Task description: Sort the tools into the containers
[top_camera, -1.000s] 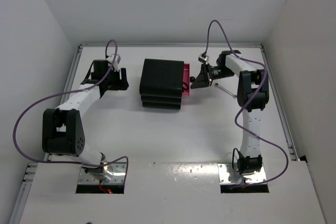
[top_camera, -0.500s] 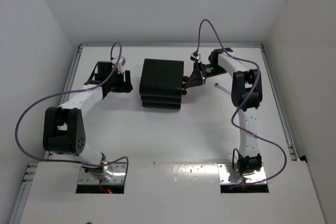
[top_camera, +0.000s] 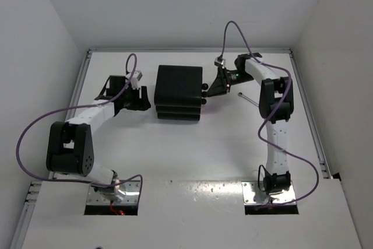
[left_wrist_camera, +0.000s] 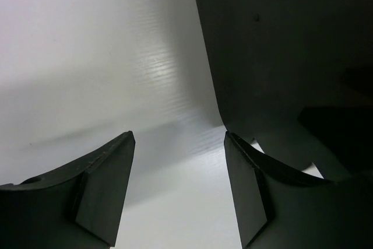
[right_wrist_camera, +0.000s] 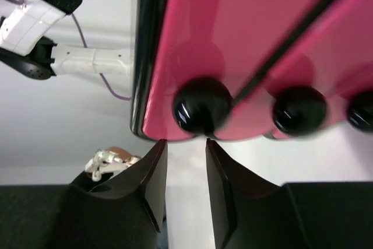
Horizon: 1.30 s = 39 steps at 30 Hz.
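**Left gripper** [top_camera: 145, 98] stood just beside the left wall of the drawer unit [top_camera: 179, 93], low over the white table [top_camera: 175, 150]. In the left wrist view its jaws were spread wide apart, with nothing between the fingers [left_wrist_camera: 102, 190]. Bare table showed in the gap. The unit's black wall filled the upper right of that view, close to the right-hand finger. Whether that finger touched the wall could not be told.

**Drawer unit.** Seen from above, the unit showed only its black top and stepped near edges. Its three magenta-pink drawer fronts [right_wrist_camera: 245, 33] faced right, away from the left gripper, and lay flush with one another. Each carried one of the round black knobs [top_camera: 204, 101].

**Right gripper** [top_camera: 211, 87] was at the right face of the drawer unit, level with the knobs. In the right wrist view its two fingers [right_wrist_camera: 145, 185] were nearly together. A narrow slit remained between them, and they gripped nothing. The end knob [right_wrist_camera: 201, 109] lay just beyond the fingertips, in line with the slit. Contact between tips and knob could not be judged. The other two knobs followed in a row to its right in that view.

**Wrench** [top_camera: 247, 97], slim and silver, lay on the table to the right of the drawer unit. It was beyond the right gripper and apart from it, with its far end hidden behind the right arm [top_camera: 274, 115].
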Each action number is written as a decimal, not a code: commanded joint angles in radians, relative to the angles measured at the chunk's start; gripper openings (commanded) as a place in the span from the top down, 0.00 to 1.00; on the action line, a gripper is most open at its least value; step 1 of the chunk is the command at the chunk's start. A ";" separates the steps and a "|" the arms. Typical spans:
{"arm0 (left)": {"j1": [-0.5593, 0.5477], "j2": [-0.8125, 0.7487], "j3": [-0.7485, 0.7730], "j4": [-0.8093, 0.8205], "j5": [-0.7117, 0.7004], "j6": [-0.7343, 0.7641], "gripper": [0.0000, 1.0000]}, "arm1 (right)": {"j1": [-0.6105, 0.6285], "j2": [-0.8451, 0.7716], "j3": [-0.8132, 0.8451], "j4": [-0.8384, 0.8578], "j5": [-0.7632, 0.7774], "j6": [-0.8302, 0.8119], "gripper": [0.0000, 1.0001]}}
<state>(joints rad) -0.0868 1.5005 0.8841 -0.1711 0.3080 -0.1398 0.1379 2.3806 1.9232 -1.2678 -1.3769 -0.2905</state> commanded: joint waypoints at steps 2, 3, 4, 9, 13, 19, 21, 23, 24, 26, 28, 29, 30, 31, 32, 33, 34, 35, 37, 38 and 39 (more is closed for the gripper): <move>-0.014 -0.095 -0.030 0.055 0.062 -0.009 0.31 | -0.134 -0.113 -0.026 0.033 0.041 -0.004 0.66; -0.014 -0.105 -0.039 0.055 0.053 -0.009 0.31 | -0.156 -0.122 -0.026 0.018 0.064 -0.013 0.66; -0.014 -0.115 -0.039 0.055 0.024 -0.009 0.31 | -0.179 -0.138 -0.026 0.009 0.064 -0.027 0.64; 0.033 -0.233 -0.030 0.055 -0.093 0.000 0.29 | -0.313 -0.221 -0.065 0.025 0.308 -0.070 0.59; 0.033 -0.299 0.016 -0.007 -0.220 0.064 0.24 | -0.299 -0.409 -0.276 0.273 0.684 -0.070 0.58; 0.042 -0.367 0.036 -0.099 -0.241 0.112 0.22 | -0.231 -0.531 -0.419 0.372 1.052 -0.229 0.48; 0.042 -0.385 0.036 -0.108 -0.230 0.126 0.21 | -0.222 -0.479 -0.324 0.319 1.095 -0.272 0.47; 0.042 -0.396 0.036 -0.119 -0.230 0.146 0.18 | -0.222 -0.396 -0.255 0.262 1.131 -0.272 0.47; 0.042 -0.396 0.036 -0.128 -0.230 0.146 0.18 | -0.213 -0.370 -0.190 0.248 1.148 -0.272 0.47; 0.042 -0.396 0.047 -0.140 -0.239 0.146 0.18 | -0.186 -0.309 -0.117 0.234 1.226 -0.282 0.47; 0.042 -0.396 0.047 -0.140 -0.239 0.146 0.18 | -0.163 -0.276 -0.086 0.234 1.303 -0.282 0.47; 0.042 -0.396 0.047 -0.140 -0.239 0.146 0.18 | -0.144 -0.262 -0.060 0.234 1.317 -0.282 0.47; 0.042 -0.396 0.047 -0.140 -0.239 0.146 0.18 | -0.144 -0.249 -0.046 0.220 1.317 -0.282 0.47; 0.042 -0.396 0.047 -0.140 -0.239 0.146 0.18 | -0.130 -0.216 -0.033 0.211 1.329 -0.291 0.47; 0.042 -0.385 0.047 -0.140 -0.239 0.146 0.18 | -0.117 -0.199 -0.008 0.190 1.329 -0.291 0.47; 0.042 -0.385 0.047 -0.140 -0.239 0.146 0.18 | -0.116 -0.183 0.005 0.179 1.329 -0.291 0.47; 0.042 -0.385 0.047 -0.140 -0.239 0.146 0.18 | -0.116 -0.154 0.017 0.170 1.329 -0.291 0.47; 0.042 -0.385 0.047 -0.140 -0.239 0.146 0.18 | -0.106 -0.143 0.035 0.156 1.329 -0.291 0.47; 0.042 -0.376 0.047 -0.140 -0.239 0.146 0.18 | -0.106 -0.118 0.045 0.156 1.320 -0.291 0.47; 0.051 -0.376 0.047 -0.140 -0.239 0.146 0.18 | -0.095 -0.097 0.045 0.145 1.332 -0.291 0.48; 0.052 -0.376 0.047 -0.140 -0.239 0.146 0.18 | -0.095 -0.087 0.054 0.145 1.332 -0.291 0.48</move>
<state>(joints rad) -0.0521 1.1271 0.8906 -0.3141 0.0776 -0.0010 0.0399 2.2604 1.9282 -1.0847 -0.0807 -0.5686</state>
